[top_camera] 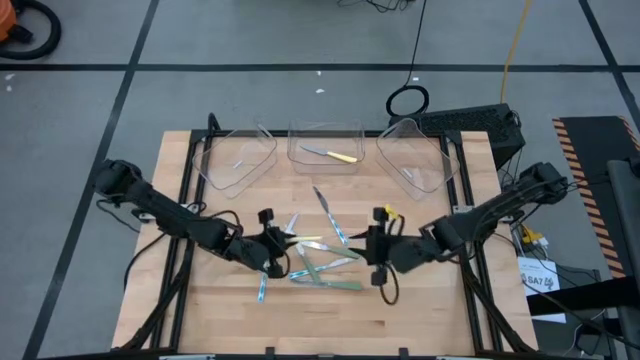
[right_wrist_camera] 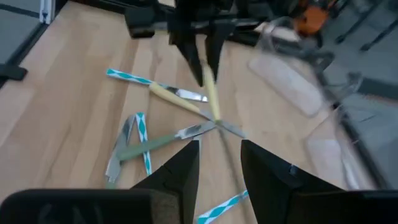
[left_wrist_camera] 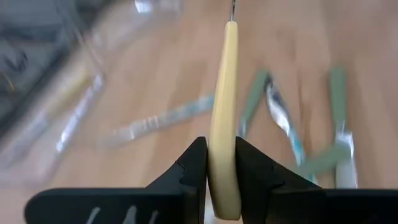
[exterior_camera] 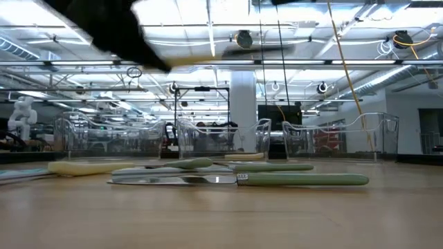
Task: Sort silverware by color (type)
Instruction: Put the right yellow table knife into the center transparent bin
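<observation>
Left gripper (left_wrist_camera: 221, 171) — dark fingers closed tight on the handle end of a slim yellow-handled utensil (left_wrist_camera: 224, 118). Its long axis runs straight out from the fingers, metal end leading, toward the loose pile of silverware (top_camera: 322, 262) on the light wooden table (top_camera: 200, 320). In the high view this gripper (top_camera: 283, 238) sits at the pile's left edge, with the utensil reaching rightward over the pile.

Right gripper (right_wrist_camera: 219, 177) — fingers parted with only a narrow gap, nothing between them; in the high view it (top_camera: 372, 250) hovers just right of the pile.

Pile: green-handled and blue-striped utensils crossed at varied angles. One blue-striped piece (top_camera: 262, 288) lies apart at the pile's lower left, long axis near upright in the high view.

Beyond the pile, three clear plastic trays. The middle tray (top_camera: 325, 128) holds another yellow-handled utensil (top_camera: 331, 154), lying crosswise, handle to the right.
</observation>
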`<state>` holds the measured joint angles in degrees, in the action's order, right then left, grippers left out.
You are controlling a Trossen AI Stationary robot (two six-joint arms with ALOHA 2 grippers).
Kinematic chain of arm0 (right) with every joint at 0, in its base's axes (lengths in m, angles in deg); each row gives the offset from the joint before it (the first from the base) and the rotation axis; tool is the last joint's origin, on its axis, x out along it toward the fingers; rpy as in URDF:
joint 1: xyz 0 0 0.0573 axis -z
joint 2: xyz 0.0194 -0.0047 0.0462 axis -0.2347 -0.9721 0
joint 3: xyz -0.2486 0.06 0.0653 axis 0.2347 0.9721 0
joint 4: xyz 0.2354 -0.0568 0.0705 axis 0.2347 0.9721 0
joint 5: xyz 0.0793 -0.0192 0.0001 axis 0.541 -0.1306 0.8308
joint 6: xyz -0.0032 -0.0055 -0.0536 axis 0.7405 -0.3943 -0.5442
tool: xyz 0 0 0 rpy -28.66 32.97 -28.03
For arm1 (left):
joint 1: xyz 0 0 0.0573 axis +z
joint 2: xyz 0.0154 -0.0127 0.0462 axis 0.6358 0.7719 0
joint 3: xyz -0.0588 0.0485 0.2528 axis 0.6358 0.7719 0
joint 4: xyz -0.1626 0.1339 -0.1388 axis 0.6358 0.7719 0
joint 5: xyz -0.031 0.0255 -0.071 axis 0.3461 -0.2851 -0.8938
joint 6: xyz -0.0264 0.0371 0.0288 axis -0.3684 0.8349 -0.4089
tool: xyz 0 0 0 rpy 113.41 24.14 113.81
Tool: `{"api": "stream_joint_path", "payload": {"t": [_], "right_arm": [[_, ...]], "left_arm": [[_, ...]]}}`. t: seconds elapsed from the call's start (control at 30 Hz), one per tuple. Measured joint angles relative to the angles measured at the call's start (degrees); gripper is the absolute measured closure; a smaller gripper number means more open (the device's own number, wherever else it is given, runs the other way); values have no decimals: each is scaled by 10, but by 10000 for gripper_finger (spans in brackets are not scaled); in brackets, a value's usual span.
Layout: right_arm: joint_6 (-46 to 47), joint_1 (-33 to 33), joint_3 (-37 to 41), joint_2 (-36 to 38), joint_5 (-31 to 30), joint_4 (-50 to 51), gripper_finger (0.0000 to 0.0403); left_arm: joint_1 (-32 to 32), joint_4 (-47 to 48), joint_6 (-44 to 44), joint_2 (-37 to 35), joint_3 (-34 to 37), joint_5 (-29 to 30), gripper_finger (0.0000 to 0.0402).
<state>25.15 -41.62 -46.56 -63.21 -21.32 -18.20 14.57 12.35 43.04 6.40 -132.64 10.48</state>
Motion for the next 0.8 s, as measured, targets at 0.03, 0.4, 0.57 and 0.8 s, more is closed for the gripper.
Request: {"api": "stream_joint_path", "payload": {"t": [0.03,0.4,0.57,0.8], "right_arm": [[-7,-10,0,2,-14,1,289],[-117,-45,114,19,-77,-200,289],[-196,-2,210,19,-13,-487,289],[-193,44,293,19,96,-708,289]], "left_arm": [[0,14,14,-15,-10,11,344],[-20,74,86,-173,-68,97,344],[-47,5,136,-159,-66,95,344],[-48,-146,210,-91,-66,42,344]]}}
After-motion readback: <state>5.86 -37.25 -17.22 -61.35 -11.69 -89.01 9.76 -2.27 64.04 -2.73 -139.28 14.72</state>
